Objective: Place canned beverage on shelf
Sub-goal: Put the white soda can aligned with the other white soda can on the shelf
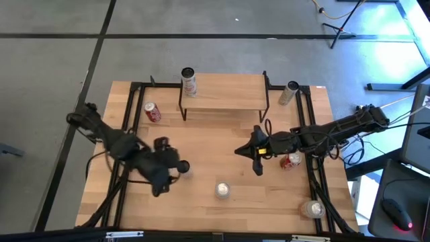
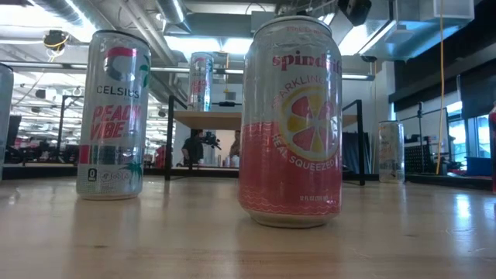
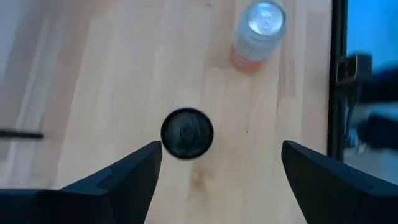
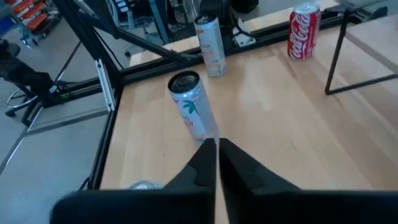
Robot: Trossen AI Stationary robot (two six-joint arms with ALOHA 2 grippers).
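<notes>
Where thin black legs carry it, shelf (image 1: 225, 91) of pale wood plank.

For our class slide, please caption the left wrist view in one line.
Open left gripper poised above a black-topped can on the table; a silver-topped can stands beyond.

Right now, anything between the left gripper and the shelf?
No: in the high view, only bare tabletop lies between the left gripper and the shelf.
</notes>
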